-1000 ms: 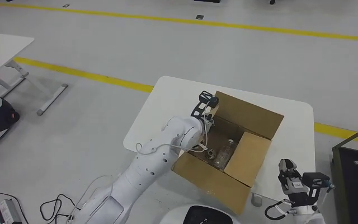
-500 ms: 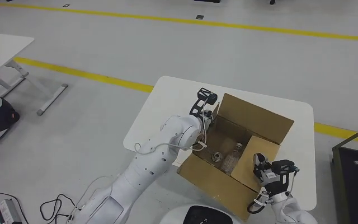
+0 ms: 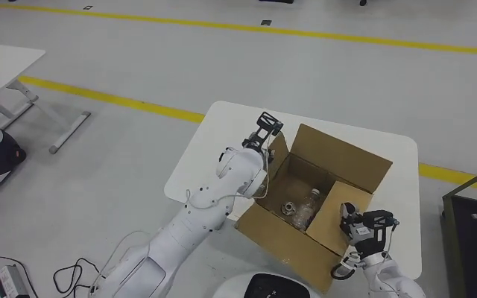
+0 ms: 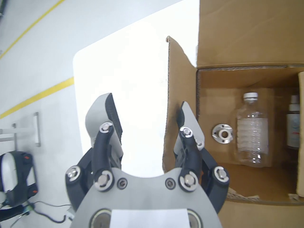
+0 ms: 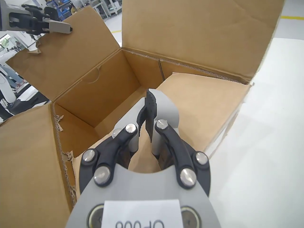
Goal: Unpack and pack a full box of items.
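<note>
**A:** Where's the box, and what's in it?

**B:** I've got the cardboard box [image 3: 282, 237] sitting open on the white desk [image 3: 216, 145]. On the box floor I can see a clear plastic bottle [image 4: 252, 129] lying on its side. Its white cap points toward the tall back flap [image 3: 344, 155]. A round metal flange [image 4: 222, 134] lies flat just beside the bottle, on the side toward the left flap [image 4: 181, 81]. On the bottle's other side, toward the right flap [image 5: 204, 105], there's a dark bottle [image 4: 294, 124] with a white cap. I only see part of that one.

**A:** And the jaws?

**B:** The left jaws are wide open at the top edge of the left flap, and they straddle it. One finger [image 4: 111, 112] hangs outside the box, and the other is over the inside, close against the cardboard. I can't tell whether that one actually touches. The flap stands upright between them, not clamped.

**A:** Right side?

**B:** The right jaws are narrow, pinched down on the free edge of the right flap. That flap leans in over the box opening, above the items. My right wrist camera looks past it into the box, and across at the left jaws on the left flap's rim.
</note>
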